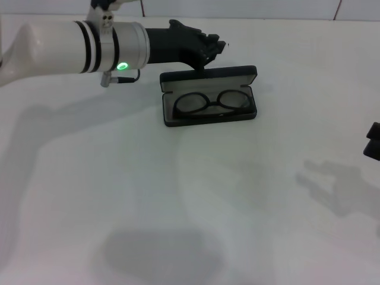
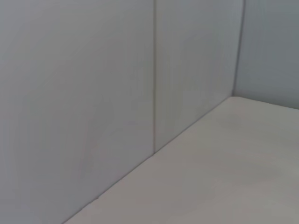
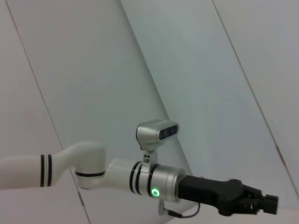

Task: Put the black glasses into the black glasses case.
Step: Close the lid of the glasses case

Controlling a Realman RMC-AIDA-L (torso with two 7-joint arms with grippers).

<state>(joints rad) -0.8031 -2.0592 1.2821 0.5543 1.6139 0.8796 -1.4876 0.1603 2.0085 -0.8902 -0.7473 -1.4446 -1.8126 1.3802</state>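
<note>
Left gripper (image 1: 215, 47): reaches across the white table (image 1: 178, 196) from the robot's left and hovers just behind the raised lid of the case. Its fingers are nearly together; from the right wrist camera it is a dark shape at the arm's end (image 3: 261, 204).
Black glasses case (image 1: 209, 95): lies open directly in front of and just below the left gripper, its lid standing up on the side nearest the gripper.
Black glasses (image 1: 212, 102): rest inside the case's pale tray, lenses side by side, just beyond the lid from the gripper.
Right gripper (image 1: 373, 142): parked well away at the table's right edge; only a sliver shows, so its fingers cannot be judged.
Step in hand: the glasses appear to be in already; what seems left is closing the lid.
Doing it well: press the lid's top edge forward and down gently, check that no temple arm pokes over the rim, and avoid shoving the light case across the table.
</note>
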